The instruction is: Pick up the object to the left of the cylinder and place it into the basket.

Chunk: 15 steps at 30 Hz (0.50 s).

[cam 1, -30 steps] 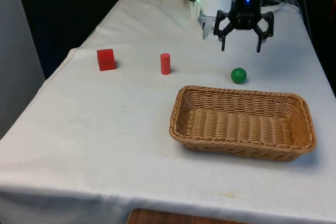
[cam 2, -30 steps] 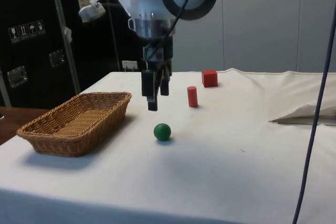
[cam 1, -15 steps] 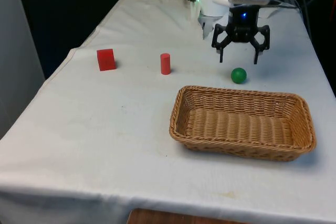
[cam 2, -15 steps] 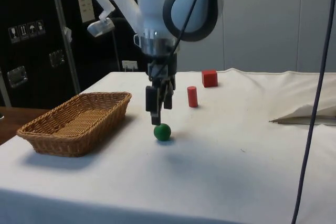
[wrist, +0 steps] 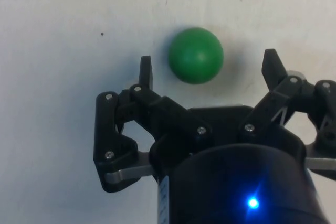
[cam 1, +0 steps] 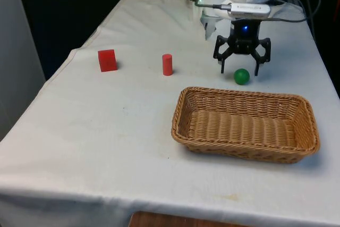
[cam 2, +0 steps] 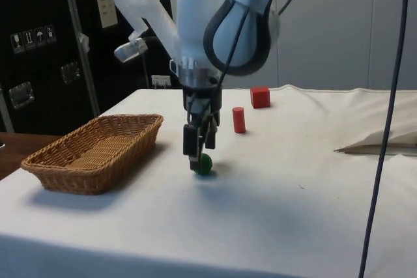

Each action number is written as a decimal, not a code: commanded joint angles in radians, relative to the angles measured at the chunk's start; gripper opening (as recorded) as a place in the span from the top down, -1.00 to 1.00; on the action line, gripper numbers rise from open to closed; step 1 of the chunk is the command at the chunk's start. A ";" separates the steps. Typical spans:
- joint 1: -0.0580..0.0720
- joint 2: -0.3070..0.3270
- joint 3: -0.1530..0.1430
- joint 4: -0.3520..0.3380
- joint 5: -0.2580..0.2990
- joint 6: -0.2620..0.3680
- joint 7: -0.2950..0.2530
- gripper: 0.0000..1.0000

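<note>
White cloth (cam 1: 106, 131); end effector (cam 1: 240, 69) spread around green ball (cam 1: 241, 76).

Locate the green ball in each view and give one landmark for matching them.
Front view: green ball behind the basket, beneath the open gripper.
Side view: ball on the cloth, partly behind the fingertips.
Wrist view: ball between the two fingers.
Shared landmark: the gripper.
</note>
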State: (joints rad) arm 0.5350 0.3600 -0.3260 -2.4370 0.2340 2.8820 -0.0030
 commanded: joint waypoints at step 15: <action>-0.011 0.041 0.021 0.007 0.020 0.035 -0.008 -1.00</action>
State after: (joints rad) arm 0.5350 0.4000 -0.3220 -2.4310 0.2400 2.9060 -0.0030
